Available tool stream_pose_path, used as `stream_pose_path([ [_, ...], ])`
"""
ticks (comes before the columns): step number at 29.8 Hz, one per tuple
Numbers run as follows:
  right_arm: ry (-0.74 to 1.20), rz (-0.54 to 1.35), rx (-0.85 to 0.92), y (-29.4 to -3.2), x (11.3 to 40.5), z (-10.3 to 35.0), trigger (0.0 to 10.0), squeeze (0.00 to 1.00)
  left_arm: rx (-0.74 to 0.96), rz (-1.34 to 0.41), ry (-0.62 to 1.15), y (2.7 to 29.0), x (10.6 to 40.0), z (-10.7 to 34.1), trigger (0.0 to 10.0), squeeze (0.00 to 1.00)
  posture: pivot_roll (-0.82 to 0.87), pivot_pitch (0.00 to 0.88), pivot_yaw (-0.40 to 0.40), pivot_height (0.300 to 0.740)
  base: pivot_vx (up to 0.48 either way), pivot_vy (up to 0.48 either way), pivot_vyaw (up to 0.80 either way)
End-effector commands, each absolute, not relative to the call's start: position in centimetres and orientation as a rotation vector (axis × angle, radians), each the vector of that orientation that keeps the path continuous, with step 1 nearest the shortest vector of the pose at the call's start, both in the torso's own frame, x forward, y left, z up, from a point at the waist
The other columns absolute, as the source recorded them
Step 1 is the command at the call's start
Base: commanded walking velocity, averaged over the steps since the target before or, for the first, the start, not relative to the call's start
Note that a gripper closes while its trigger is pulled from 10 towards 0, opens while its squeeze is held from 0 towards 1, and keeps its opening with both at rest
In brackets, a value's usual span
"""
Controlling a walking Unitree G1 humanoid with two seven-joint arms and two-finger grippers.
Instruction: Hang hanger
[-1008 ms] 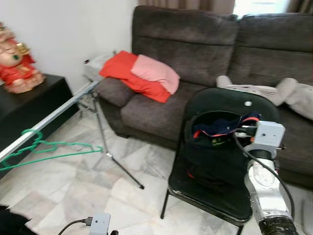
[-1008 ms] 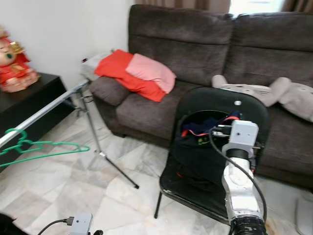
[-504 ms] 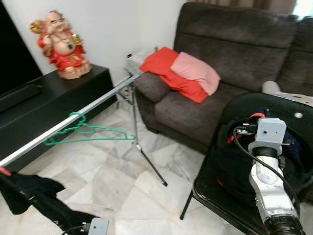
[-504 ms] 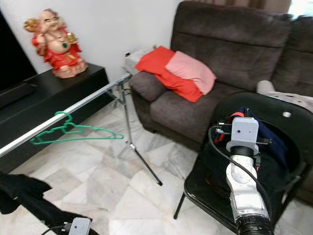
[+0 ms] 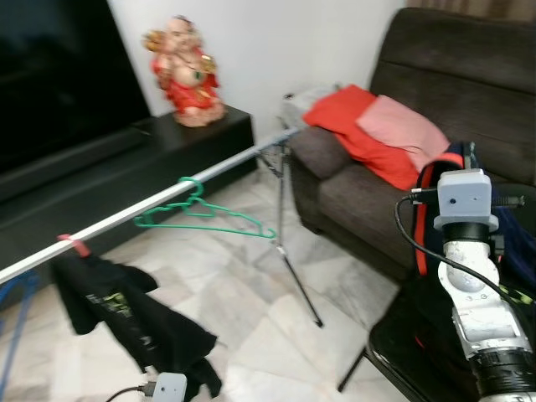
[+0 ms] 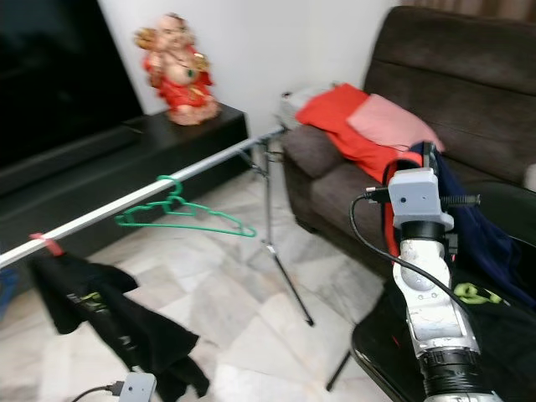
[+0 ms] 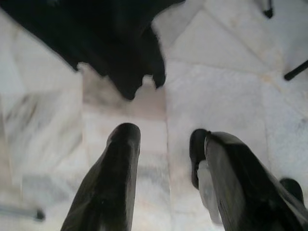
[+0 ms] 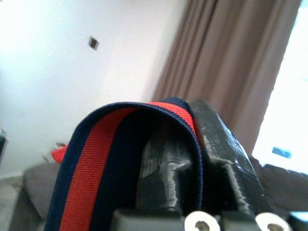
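Above the black chair seat (image 6: pixel 377 339), the right gripper (image 8: pixel 192 159) is clamped on a navy garment with a red band (image 8: pixel 96 178), held raised. Left gripper (image 7: pixel 166 144) hangs over marble floor (image 7: pixel 221 96), fingers apart. A green wire hanger (image 5: pixel 205 219) hangs on the silver rail (image 5: pixel 151 209), beside a black shirt (image 5: pixel 126 314) on a red hanger (image 5: pixel 71 246).

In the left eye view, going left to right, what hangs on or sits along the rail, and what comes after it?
Black shirt → green hanger → red statue → red cushion → pink cushion → right gripper, shut on the navy and red garment.
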State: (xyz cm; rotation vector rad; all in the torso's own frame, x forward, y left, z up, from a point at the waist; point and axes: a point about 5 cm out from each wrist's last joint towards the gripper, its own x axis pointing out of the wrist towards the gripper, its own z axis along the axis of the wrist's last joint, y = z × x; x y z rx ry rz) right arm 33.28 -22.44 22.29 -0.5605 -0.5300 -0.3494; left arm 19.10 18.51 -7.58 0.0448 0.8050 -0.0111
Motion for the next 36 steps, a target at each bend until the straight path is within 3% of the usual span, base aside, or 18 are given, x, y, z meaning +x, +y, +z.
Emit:
stream_pose_path([
  [1,-0.64,-0.31,-0.552,-20.9,33.3,24.9,10.0,0.0,0.062,-0.009,0.833,19.1,18.6,-7.8,10.0,0.0,-0.01,0.016,0.068,0.74,0.0,0.0,0.76],
  [9,-0.725,-0.145,-0.624,-18.2,33.2,26.3,10.0,0.0,0.062,-0.005,0.845,19.3,18.3,-8.0,10.0,0.0,-0.01,0.024,0.068,0.74,0.0,0.0,0.76],
  [16,-0.785,0.028,-0.543,-16.0,32.8,27.2,10.0,0.0,0.063,-0.001,0.864,19.6,18.0,-8.1,10.0,0.0,-0.01,0.03,0.07,0.74,0.0,0.0,0.76],
  [23,-0.819,0.045,-0.482,-15.9,32.2,28.1,10.0,0.0,0.065,0.001,0.881,19.8,17.6,-8.3,10.0,0.0,-0.01,0.034,0.07,0.74,0.0,0.0,0.76],
  [31,-0.806,0.231,-0.293,-14.9,31.3,28.1,10.0,0.0,0.07,-0.014,0.902,19.5,17.2,-8.6,10.0,0.0,-0.01,0.036,0.066,0.74,0.0,0.0,0.67],
  [34,-0.695,0.176,-0.125,-16.9,30.5,24.9,10.0,0.0,0.07,-0.019,0.907,19.4,17.1,-8.6,10.0,0.0,0.0,0.04,0.063,0.74,0.0,0.0,0.0],
  [36,-0.679,0.165,-0.107,-17.1,30.3,24.5,10.0,0.0,0.07,-0.02,0.908,19.4,17.0,-8.6,10.0,0.0,0.0,0.041,0.063,0.74,0.0,0.0,0.0],
])
